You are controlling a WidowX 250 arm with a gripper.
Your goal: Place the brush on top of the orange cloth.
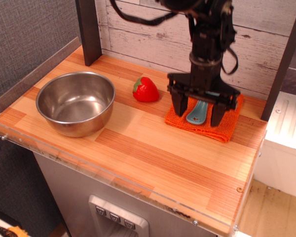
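The light-blue brush lies on the orange cloth at the back right of the wooden table, handle end toward the front. My gripper hangs straight above it with its two black fingers spread wide, one on each side of the brush, not touching it. The brush head and bristles are hidden behind the gripper body. The cloth lies flat, partly covered by the gripper.
A red strawberry toy sits left of the cloth. A steel bowl stands at the left of the table. A dark post stands at the back left, a plank wall behind, another post at right.
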